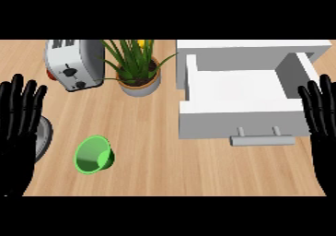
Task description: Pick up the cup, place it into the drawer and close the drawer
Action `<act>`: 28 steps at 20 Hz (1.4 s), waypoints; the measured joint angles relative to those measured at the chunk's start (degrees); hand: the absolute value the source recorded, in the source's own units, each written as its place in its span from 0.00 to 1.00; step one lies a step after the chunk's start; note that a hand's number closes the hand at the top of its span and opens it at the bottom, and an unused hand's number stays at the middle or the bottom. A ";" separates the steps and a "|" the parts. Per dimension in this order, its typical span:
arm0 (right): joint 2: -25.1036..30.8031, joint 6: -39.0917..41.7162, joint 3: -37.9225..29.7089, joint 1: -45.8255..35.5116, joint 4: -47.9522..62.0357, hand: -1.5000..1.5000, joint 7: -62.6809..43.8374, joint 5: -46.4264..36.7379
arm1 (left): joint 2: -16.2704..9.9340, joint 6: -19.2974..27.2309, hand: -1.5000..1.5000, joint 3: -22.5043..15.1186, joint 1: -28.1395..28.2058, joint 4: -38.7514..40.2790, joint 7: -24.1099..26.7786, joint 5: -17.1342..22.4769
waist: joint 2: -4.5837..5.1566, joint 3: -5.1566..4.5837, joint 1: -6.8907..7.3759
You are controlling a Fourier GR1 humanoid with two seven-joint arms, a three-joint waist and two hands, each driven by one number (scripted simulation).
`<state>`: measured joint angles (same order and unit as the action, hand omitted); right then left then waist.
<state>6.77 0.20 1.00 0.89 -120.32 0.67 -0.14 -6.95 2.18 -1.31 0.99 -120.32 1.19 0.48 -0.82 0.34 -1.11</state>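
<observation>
Green cup [94, 155] lay tipped on its side on the wood counter [163, 170], mouth toward the camera, well left of the drawer [241, 99]. Drawer was pulled open, white, handle [261, 138] facing front. Left hand [17, 124] rested at the left edge, fingers straight up, holding nothing; right hand [323, 115] likewise at the right edge. Toaster [75, 64] and potted plant [137, 69] stood at the back. Grey round thing [44, 138] beside left hand, possibly a plate.

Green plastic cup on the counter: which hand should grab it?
Probably the left hand. The small green plastic cup lies on its side nearer to it; the right hand is beyond the open white drawer.
</observation>
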 measured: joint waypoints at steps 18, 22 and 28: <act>1.58 5.18 0.19 -5.90 7.21 0.00 -4.75 3.88 | -11.10 -30.44 0.00 6.42 2.58 17.67 -0.52 31.93 | 0.92 -0.37 1.17; 1.97 5.83 -1.72 -9.48 10.76 0.00 -4.54 4.46 | -10.87 -32.74 0.00 7.48 -0.30 25.12 1.29 28.99 | 0.90 -0.37 1.13; 2.53 7.40 -2.92 -10.90 12.08 0.00 -3.59 4.84 | -10.63 -36.68 0.00 9.08 -2.27 37.32 8.69 21.70 | 0.89 -0.37 1.01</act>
<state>9.30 7.61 -1.91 -10.01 -108.24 -2.92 4.69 -17.58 -34.50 7.78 -1.28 -83.00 9.88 22.19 0.06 -0.02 -0.10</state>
